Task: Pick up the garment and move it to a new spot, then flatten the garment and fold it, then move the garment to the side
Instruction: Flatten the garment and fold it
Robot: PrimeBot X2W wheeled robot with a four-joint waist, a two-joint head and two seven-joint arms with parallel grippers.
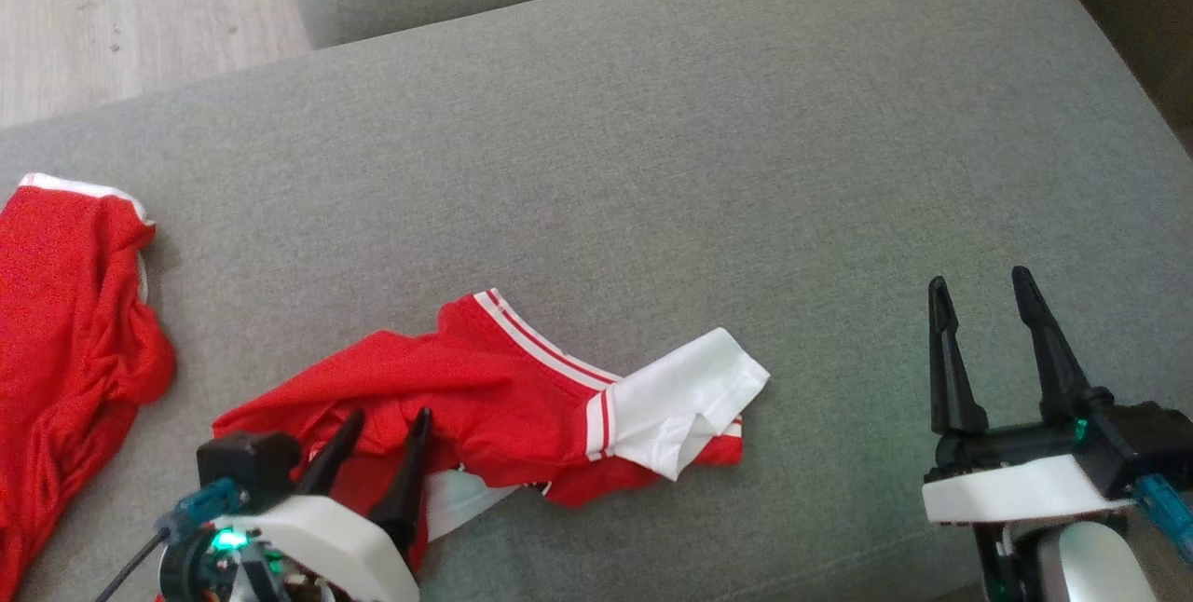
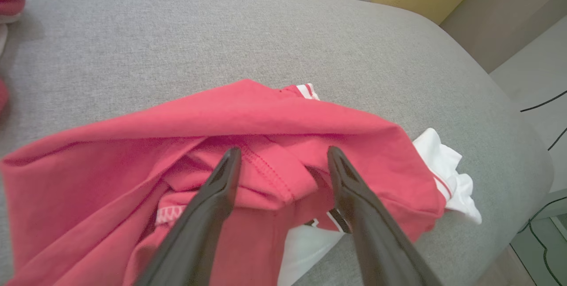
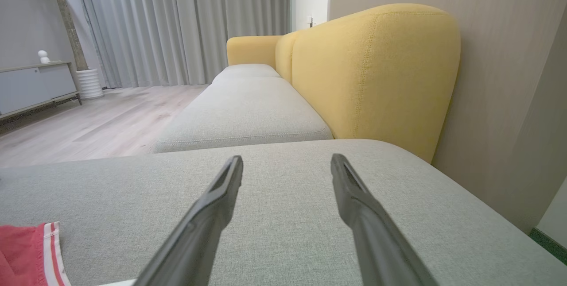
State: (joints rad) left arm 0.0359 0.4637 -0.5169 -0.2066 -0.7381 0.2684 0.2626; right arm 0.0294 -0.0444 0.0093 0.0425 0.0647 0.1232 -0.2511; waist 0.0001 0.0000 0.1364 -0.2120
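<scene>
A home living room is shown by a sofa [image 3: 376, 78], curtains [image 3: 155, 25], a potted plant [image 3: 90, 83], a sideboard [image 3: 31, 84] and a wood floor [image 3: 88, 126].

Grey fabric sofa seat [image 1: 699, 117] spans frame centre. Yellow backrest [image 3: 376, 78] right of centre; beige wall [image 3: 509, 78] far right. Pale wood floor [image 3: 88, 122] at left. Grey curtains [image 3: 177, 25], potted tree [image 3: 90, 83] and low grey cabinet [image 3: 35, 84] upper left. Daylight, diffuse.

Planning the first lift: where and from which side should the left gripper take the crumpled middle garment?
On the garment, take the raised red fold under the open left gripper, from above: cloth bunches thick there, whereas the white sleeve seems flatter.
</scene>
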